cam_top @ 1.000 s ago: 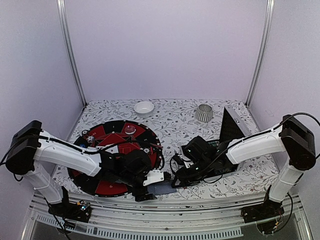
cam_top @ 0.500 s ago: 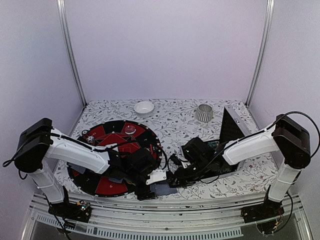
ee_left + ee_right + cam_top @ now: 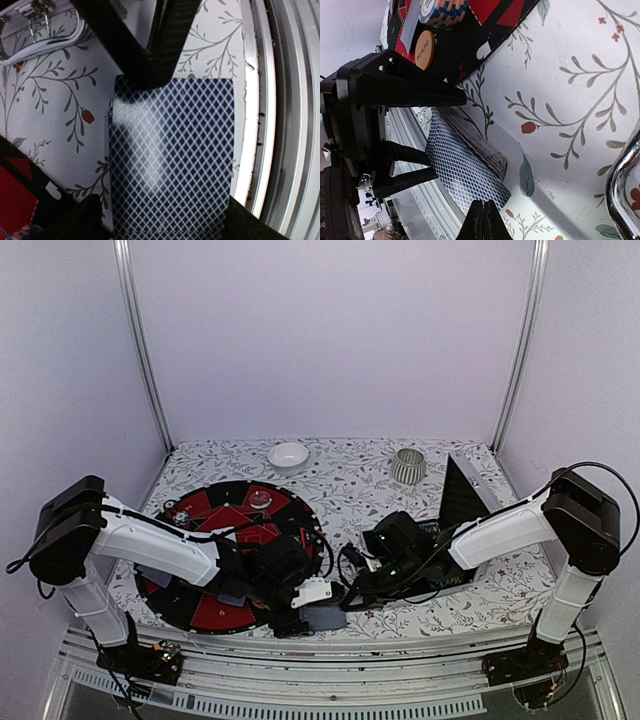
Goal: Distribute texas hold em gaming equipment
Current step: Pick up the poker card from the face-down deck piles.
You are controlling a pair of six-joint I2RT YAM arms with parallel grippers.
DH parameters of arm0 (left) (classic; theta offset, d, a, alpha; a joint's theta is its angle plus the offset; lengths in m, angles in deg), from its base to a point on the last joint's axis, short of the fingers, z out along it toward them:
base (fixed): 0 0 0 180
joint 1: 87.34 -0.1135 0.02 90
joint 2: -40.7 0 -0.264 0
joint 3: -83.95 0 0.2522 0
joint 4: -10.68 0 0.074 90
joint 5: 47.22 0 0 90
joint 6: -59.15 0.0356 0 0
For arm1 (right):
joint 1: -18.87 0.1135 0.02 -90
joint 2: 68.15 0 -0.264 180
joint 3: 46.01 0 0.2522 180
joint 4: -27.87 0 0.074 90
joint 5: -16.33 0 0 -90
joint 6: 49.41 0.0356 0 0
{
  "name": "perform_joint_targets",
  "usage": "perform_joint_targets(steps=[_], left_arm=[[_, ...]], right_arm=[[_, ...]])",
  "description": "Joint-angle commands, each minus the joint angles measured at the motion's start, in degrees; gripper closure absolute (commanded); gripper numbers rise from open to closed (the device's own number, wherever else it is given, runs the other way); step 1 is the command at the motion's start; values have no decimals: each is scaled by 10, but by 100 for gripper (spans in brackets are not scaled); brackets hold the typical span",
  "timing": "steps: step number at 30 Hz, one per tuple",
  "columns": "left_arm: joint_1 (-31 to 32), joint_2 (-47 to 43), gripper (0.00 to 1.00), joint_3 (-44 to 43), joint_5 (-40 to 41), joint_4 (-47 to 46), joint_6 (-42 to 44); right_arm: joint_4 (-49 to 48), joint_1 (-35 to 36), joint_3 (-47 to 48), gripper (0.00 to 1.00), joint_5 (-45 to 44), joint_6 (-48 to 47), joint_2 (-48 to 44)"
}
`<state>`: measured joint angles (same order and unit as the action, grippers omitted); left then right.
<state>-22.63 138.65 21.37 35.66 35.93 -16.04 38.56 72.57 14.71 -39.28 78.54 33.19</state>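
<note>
**Two arms meet over the cards.** At the left of the overhead view, the left arm (image 3: 150, 545) climbs from its base to a raised shoulder. It then slopes down and rightward across the round black-and-red game mat (image 3: 225, 612), wrist bent low at the mat's five o'clock edge. Near that mat's rim, the right wrist camera shows a stack of orange, blue and white striped poker chips (image 3: 442, 11). Just beside it is a small round orange button disc (image 3: 425, 50) (its lettering is too slanted to read). A small white bowl (image 3: 288, 454) sits close by at the mat's one o'clock, on the white flower-printed tablecloth (image 3: 350, 485).

The left gripper (image 3: 308, 612) is released, jaws spread wide. Its black fingers (image 3: 82, 222) stand either side of the deck of blue diamond-backed playing cards (image 3: 172, 160); whether they touch its edges cannot be told. The deck lies flat on the cloth by the table's near rail, between the two arms.

The right gripper (image 3: 482, 212) is clenched tight, tips together at the edge of the top card (image 3: 465, 177), which sits skewed off the pile. Whether that card is nipped between the tips cannot be told. Behind it the right arm (image 3: 500, 530) stretches low and leftward from a raised shoulder at far right. A ribbed grey cup (image 3: 407, 466) stands at its wrist's twelve o'clock, and a black triangular panel (image 3: 460, 490) at two o'clock.
</note>
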Motion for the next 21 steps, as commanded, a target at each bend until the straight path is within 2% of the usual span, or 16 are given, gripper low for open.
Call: perform_joint_targets(steps=[1,6,12,16,19,21], left_arm=[[-5,7,20,-14,-10,8,5],[-5,13,24,-18,-19,13,7],[-5,30,17,-28,-32,22,20],[-7,44,17,-34,-43,30,33],[-7,52,23,-41,-46,39,34],[-7,55,32,-42,-48,40,34]], right_arm=[[-29,-7,-12,97,24,7,1],[-10,-6,-19,92,-6,8,-7],[19,-6,-20,86,-27,-1,-21],[28,-6,-19,85,-33,-4,-25],[34,-7,-18,83,-38,-7,-29],[39,-6,-18,82,-41,-8,-32]])
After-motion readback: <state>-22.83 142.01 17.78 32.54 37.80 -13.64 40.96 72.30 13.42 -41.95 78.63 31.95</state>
